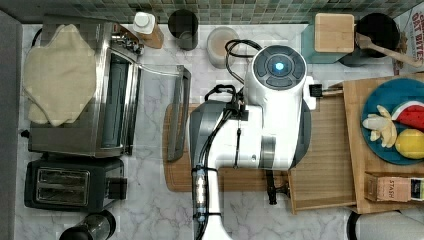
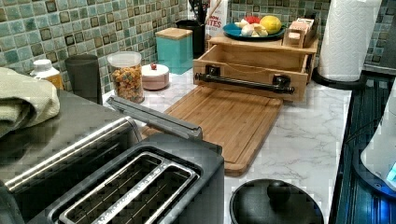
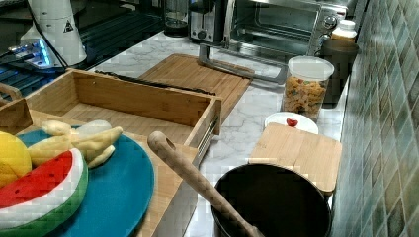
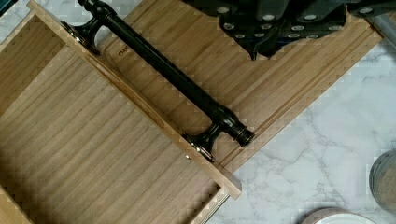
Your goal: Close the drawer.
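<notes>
Drawer: the light-wood drawer point(image 2: 254, 65) stands pulled well out from under the wooden top point(image 2: 261, 42) that carries a blue plate of toy fruit point(image 2: 252, 31); its striped bottom lies bare and nothing rests inside.
Handle: a dark bar handle point(image 4: 168, 74) runs across the drawer front, which overhangs the near end of a bamboo cutting board point(image 2: 224, 119) on the marble counter point(image 2: 308, 140).
Arm: in the top view the white Panda arm point(image 1: 250, 130) hangs over the cutting board and the drawer's open end.
End effector: the wrist view catches its dark underside point(image 4: 280, 18) above the cutting board, clear of the handle and holding nothing; whether the fingers are spread or pressed together cannot be told.
Step in hand: judged as the approach, with the drawer not yet pushed.
Doing it well: come down outside the drawer front, meet the handle or front panel near its middle, and push straight along the slide toward the wooden top; an off-centre push could skew the drawer in its runners.
Left view's share: the drawer front face-on, with both handle mounts.
Right view's share: the drawer's interior, its side wall and the metal runner point(image 3: 210, 131) beneath the top.
</notes>
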Controlling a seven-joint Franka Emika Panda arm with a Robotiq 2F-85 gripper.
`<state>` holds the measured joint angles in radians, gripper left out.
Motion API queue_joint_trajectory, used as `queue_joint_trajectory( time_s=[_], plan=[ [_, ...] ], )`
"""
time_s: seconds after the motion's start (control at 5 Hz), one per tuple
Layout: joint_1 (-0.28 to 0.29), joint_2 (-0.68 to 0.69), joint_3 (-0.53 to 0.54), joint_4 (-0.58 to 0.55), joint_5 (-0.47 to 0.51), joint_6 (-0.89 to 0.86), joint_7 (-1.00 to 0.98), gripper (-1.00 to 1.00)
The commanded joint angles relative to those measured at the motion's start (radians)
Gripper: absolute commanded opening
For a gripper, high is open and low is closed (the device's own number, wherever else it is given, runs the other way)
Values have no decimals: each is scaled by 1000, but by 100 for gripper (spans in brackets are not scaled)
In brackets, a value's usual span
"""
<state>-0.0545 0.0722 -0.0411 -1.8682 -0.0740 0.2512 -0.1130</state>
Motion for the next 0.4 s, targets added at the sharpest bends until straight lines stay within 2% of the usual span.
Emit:
queue_joint_trajectory(
  time_s=[0.2,0.4],
  plan=[
    [0,0,-1,-1,-4,0,0,-100],
    [-8,-40,-6,-94,-9,85,-49,-100]
  ],
)
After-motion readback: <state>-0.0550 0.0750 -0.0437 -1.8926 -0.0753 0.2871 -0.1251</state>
